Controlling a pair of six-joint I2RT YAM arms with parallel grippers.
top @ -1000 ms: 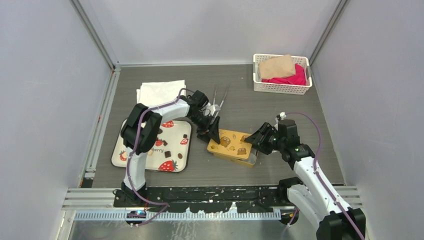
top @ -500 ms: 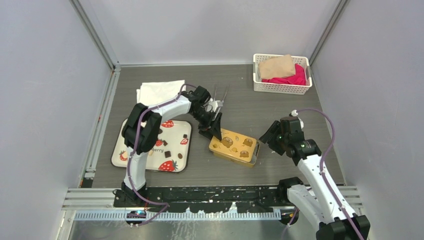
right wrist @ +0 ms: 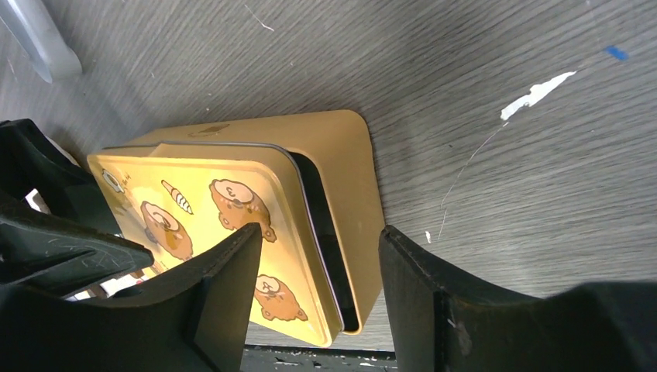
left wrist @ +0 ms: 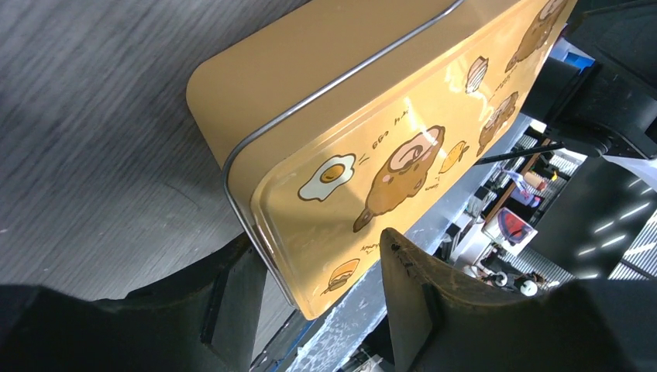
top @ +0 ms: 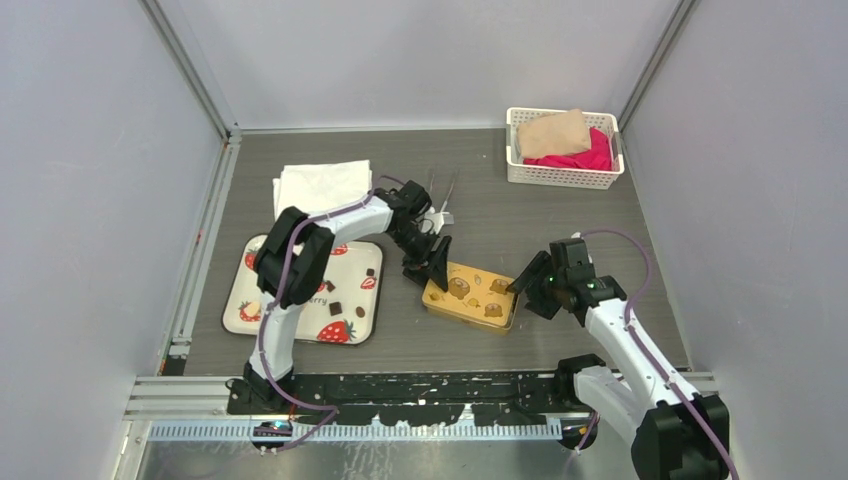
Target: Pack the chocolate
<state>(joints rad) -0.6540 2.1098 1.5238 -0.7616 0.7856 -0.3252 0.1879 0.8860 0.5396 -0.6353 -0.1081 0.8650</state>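
Observation:
The golden-yellow tin (top: pixel 472 297) lies mid-table, its bear-printed lid (right wrist: pixel 225 217) skewed on the base (right wrist: pixel 349 178), with a dark gap along the right end. My left gripper (top: pixel 432 268) is at the tin's left end. In the left wrist view the lid's (left wrist: pixel 372 139) corner sits between the parted jaws of my left gripper (left wrist: pixel 318 244), with a gap on the right finger's side. My right gripper (top: pixel 525 280) stands open just above the right end, and in its wrist view the gripper (right wrist: pixel 319 231) straddles the lid edge. Dark chocolate pieces (top: pixel 335 308) lie on the strawberry tray (top: pixel 250 310).
A white basket (top: pixel 563 177) with pink and tan cloth stands at the back right. A folded white cloth (top: pixel 322 185) lies behind the tray. Metal tongs (top: pixel 440 190) lie behind the left gripper. Grey walls close in both sides.
My right gripper drew back from the tin's right end, then came partly back with its jaws wider. The left gripper and the tin shifted slightly to the right.

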